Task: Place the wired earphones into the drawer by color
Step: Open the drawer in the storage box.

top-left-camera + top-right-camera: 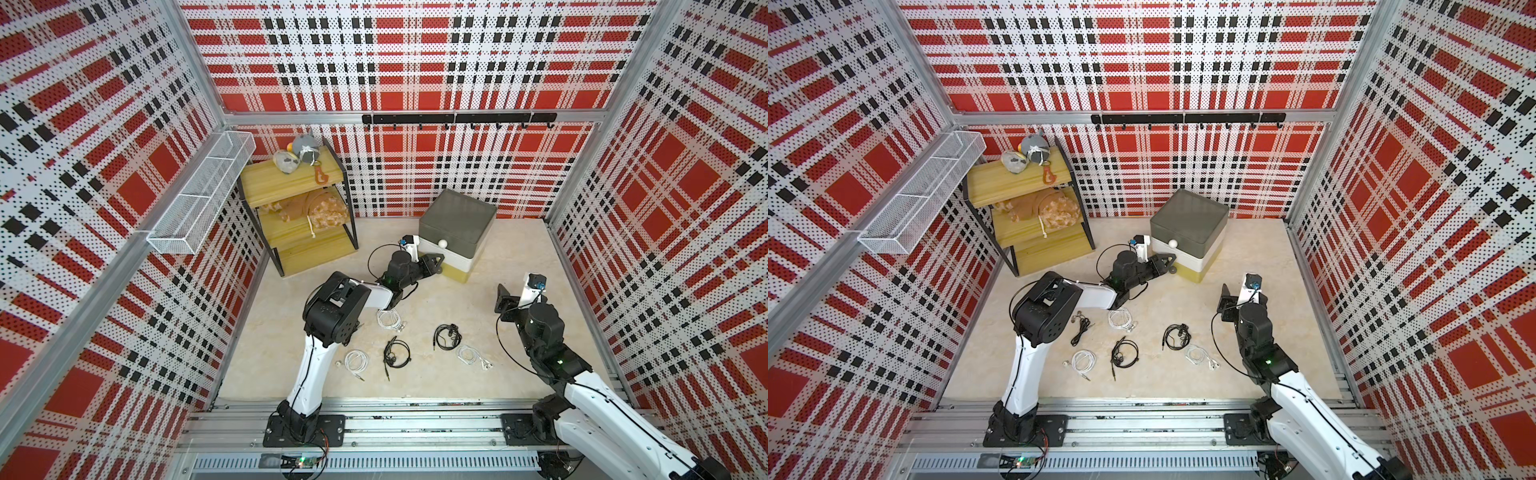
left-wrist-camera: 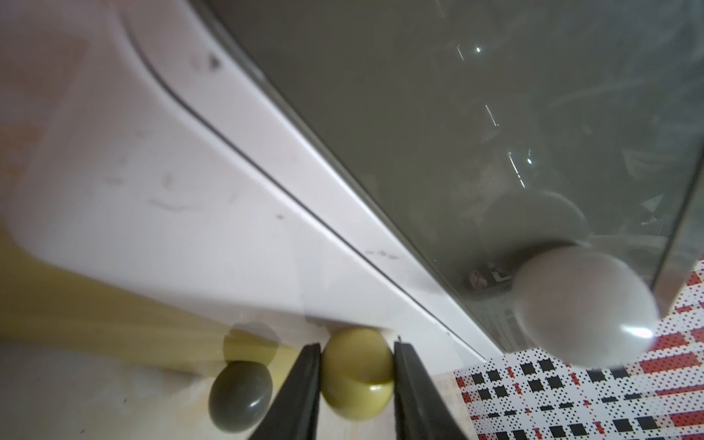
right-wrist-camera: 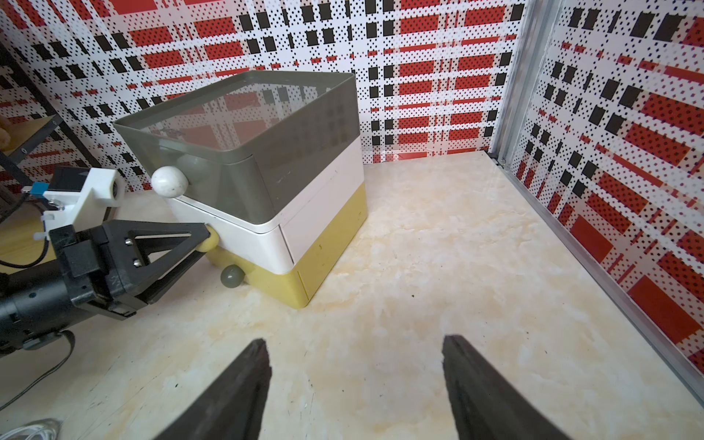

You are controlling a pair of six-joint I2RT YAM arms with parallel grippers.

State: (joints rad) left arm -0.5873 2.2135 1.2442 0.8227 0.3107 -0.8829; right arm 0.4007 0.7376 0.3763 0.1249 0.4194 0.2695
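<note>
A small plastic cabinet of three stacked drawers (image 1: 457, 220) stands upright near the back wall. It is dark grey on top with a white ball knob (image 1: 443, 243), white in the middle with a yellow ball knob (image 2: 356, 375), and yellow at the bottom with a grey ball knob (image 2: 240, 396). In front of it, six coiled wired earphones lie apart on the floor: three white ones (image 1: 1120, 319) (image 1: 1083, 360) (image 1: 1198, 355) and three black ones (image 1: 1080, 326) (image 1: 1124, 353) (image 1: 1177, 336).

Grey, white, mustard drawer (image 3: 266, 183); plaid walls (image 3: 419, 76)

Bare floor (image 1: 519, 257) beside drawer (image 1: 457, 216), earphones (image 1: 446, 336) strewn in front, rack (image 1: 299, 224) seemingly close
</note>
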